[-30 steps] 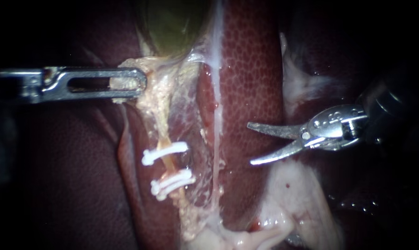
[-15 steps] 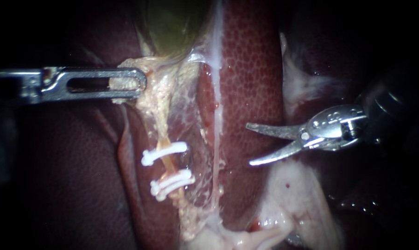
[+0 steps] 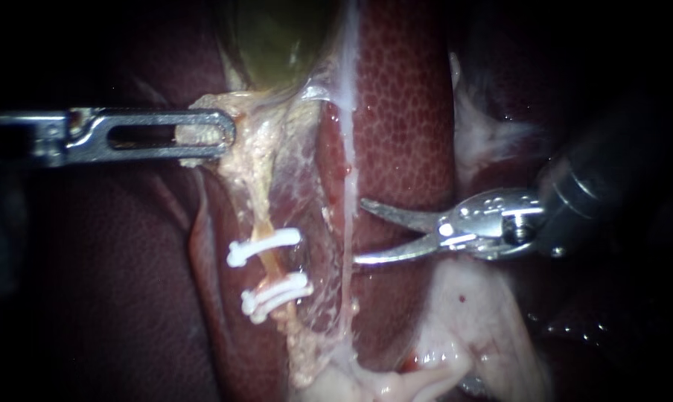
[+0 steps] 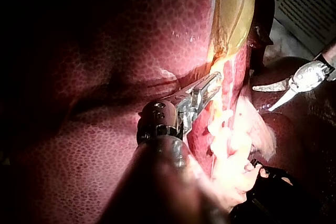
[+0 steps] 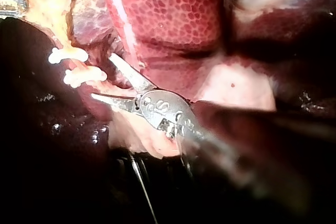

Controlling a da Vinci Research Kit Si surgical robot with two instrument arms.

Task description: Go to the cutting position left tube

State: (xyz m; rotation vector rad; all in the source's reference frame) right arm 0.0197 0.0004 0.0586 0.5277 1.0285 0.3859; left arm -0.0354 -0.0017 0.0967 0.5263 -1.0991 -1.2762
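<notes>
- Where the liver (image 3: 403,112) fills the field, the green gallbladder (image 3: 277,37) lies against it.
- The left instrument (image 3: 221,135) — jaws clamped on the pale tissue (image 3: 254,164) at the gallbladder's narrow end.
- The right instrument (image 3: 359,231) — blades parted, gripping nothing; the tips sit just beside a thin whitish strand (image 3: 348,112).
- The left tube (image 3: 268,257) runs beyond those blade tips, apart from them, on the strand's far side.
- White clips (image 3: 266,246) cross the tube.
</notes>
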